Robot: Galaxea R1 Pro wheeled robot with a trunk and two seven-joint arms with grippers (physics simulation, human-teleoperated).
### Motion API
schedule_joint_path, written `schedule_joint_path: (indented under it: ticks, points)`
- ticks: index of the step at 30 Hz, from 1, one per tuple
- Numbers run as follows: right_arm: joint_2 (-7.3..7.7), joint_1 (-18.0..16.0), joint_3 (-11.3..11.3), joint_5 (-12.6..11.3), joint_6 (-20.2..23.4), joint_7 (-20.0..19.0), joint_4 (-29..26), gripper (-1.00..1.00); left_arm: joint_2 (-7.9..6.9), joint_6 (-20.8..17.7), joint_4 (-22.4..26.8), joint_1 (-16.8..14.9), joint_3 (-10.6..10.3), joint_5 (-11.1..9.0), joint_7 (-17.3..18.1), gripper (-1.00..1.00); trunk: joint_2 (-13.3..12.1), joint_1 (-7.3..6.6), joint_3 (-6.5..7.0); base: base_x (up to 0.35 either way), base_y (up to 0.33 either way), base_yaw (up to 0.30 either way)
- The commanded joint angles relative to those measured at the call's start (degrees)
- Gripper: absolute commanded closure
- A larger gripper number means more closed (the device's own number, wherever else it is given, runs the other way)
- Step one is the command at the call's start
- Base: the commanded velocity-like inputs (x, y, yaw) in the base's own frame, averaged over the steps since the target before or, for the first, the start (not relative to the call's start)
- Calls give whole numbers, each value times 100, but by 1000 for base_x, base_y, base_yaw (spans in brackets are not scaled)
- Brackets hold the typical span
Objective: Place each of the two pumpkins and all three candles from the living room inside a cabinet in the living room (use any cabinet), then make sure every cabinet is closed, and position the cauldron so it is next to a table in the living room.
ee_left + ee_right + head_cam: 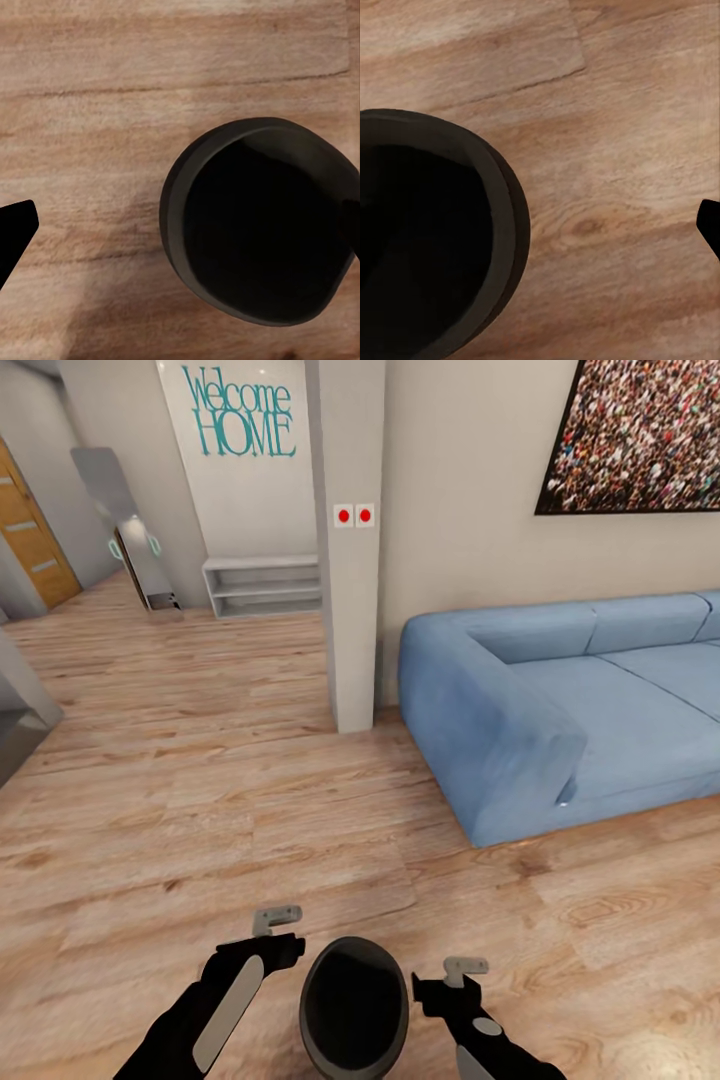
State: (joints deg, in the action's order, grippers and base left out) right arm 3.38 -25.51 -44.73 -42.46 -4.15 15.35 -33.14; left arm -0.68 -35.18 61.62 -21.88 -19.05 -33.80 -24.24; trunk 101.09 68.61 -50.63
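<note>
Head view: cauldron (354, 1010) sits between left gripper (277, 920) and right gripper (464, 967), above wood floor (200, 780), well short of the sofa (560, 710); apparently not pinched by either arm; finger closure cannot be told.

A home's living room.
Blue sofa (560, 710) at 2 o'clock, "Welcome HOME" lettering (240, 410) at 11, wood floor (200, 760).
</note>
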Motion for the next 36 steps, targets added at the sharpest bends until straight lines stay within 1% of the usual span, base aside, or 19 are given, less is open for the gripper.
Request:
schedule_joint_path:
  ticks: [1, 3, 6, 8, 10, 11, 12, 14, 15, 17, 18, 19, 23, 27, 36]
  points:
    - [6, -7, -50, -60, -30, -32, -4, -100, -5, -8, 8, -6, -20, -58, -53, -100, 44, 22, -23, 0, 0, 0]
    - [5, -7, -52, -60, -26, -222, -6, -100, -3, -13, 8, -6, -21, -52, -45, -100, 124, 66, -59, 0, 0, 0]
    - [2, -7, -53, -54, 19, -333, -21, -100, -13, -15, 7, -8, -21, -47, -33, -100, 244, 132, -113, 0, 0, 0]
    - [-21, -7, -43, -58, 215, -361, -38, -100, -13, -15, 7, -9, -23, -38, -30, -100, 325, 176, -149, 0, 0, 0]
    - [-88, -10, -26, -56, 408, -363, -81, -100, -8, -17, 7, -9, -26, -34, -29, -100, 405, 220, -185, 0, 0, 0]
    - [-183, -22, -18, -61, 550, -351, -123, -100, -8, -16, 7, -9, -27, -29, -29, -100, 445, 242, -203, 0, 0, 0]
    - [-309, -29, -4, -64, 730, -336, -162, -100, -14, -16, 7, -9, -27, -26, -28, -100, 485, 264, -221, 0, 0, 0]
    - [-616, -47, 33, -86, 1241, -275, -199, -100, -23, -15, 7, -9, -28, -18, -28, -100, 565, 308, -256, 0, 0, 0]
    - [-732, -47, 51, -105, 1528, -230, -204, -100, -25, -15, 7, -9, -28, -14, -28, -100, 605, 330, -274, 0, 0, 0]
    - [-875, -70, 118, -131, 2042, -134, -195, -100, -27, -16, 7, -9, -28, -8, -28, -100, 686, 373, -310, 0, 0, 0]
    - [-919, -94, 176, -137, 2208, -91, -196, -100, -26, -19, 7, -9, -28, -6, -28, -100, 726, 395, -328, 0, 0, 0]
    - [-947, -134, 245, -141, 2327, -51, -204, -100, -24, -17, 9, -9, -28, -7, -28, -100, 766, 417, -346, 0, 0, 0]
    - [-986, -336, 384, -154, 2526, 134, -185, -100, -27, -19, 8, -9, -28, -11, -28, -100, 926, 505, -418, 0, 0, 0]
    - [-995, -406, 416, -149, 2554, 430, -187, -100, -16, -18, 8, -7, -28, -19, -28, -100, 1087, 593, -490, 0, 0, 0]
    - [-990, -422, 457, -140, 2471, 642, -212, -100, -27, -20, 7, -9, -33, -11, -28, -100, 1448, 791, -651, 0, 0, 0]
